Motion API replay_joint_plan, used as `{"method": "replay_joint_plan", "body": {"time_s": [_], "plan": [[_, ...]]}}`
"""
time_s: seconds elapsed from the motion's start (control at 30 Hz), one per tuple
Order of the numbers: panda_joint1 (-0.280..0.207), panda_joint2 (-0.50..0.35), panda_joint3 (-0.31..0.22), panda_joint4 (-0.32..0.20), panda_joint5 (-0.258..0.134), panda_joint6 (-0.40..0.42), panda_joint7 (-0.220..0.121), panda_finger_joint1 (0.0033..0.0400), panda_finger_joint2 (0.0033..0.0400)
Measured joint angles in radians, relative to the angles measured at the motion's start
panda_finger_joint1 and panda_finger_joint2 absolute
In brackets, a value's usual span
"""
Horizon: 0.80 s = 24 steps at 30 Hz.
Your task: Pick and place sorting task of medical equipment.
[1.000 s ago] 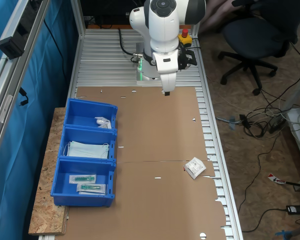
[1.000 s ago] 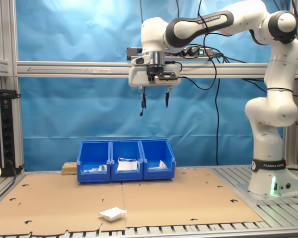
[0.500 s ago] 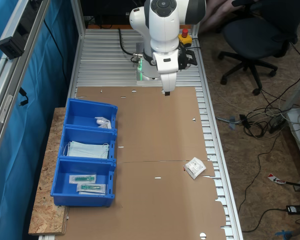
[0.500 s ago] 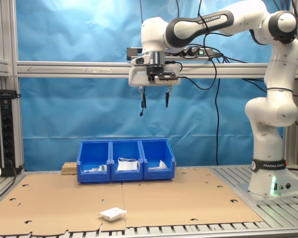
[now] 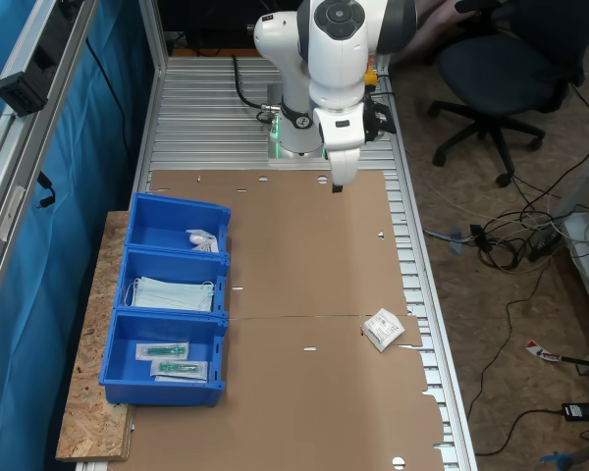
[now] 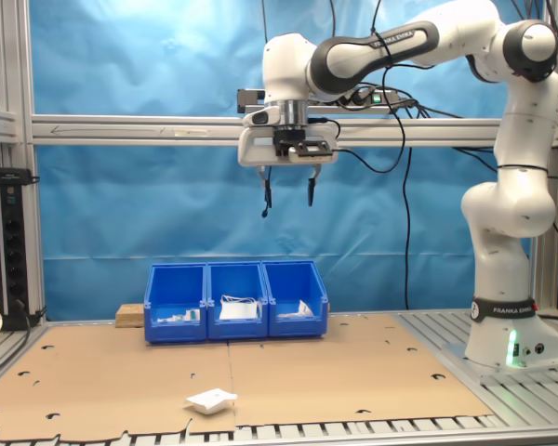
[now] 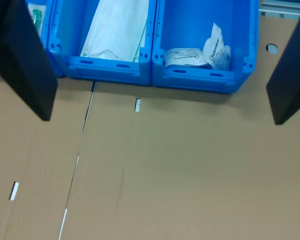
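Observation:
The medical equipment, a small white crinkled packet (image 5: 383, 329), lies flat on the brown cardboard near the table edge at the first exterior view's right; in the second exterior view the packet (image 6: 211, 401) sits at the front. My gripper (image 5: 337, 183) hangs high above the table in the second exterior view (image 6: 286, 198), open with nothing between its fingers, far from the packet. In the wrist view its dark fingers (image 7: 25, 60) frame bare cardboard in front of the blue bins (image 7: 202, 80).
Three joined blue bins (image 5: 128, 294) stand in a row along a chipboard strip; they hold white packets (image 7: 197, 52), face masks (image 5: 173, 293) and green-printed pouches (image 5: 167, 359). The robot base (image 6: 507, 344) stands on the ribbed aluminium table. An office chair (image 5: 501, 69) and cables lie off the table.
The arm's wrist has swung a little toward the first exterior view's right, carrying the open gripper with it. The packet and bins have not moved.

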Motion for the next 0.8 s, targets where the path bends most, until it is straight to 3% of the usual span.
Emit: {"method": "replay_joint_plan", "body": {"time_s": [0.33,0.8], "plan": [[-0.104,0.091,0.154,0.003,0.000,0.104,0.000,0.0400,0.0400],[-0.221,0.224,0.317,0.005,0.000,0.241,0.000,0.0400,0.0400]]}}
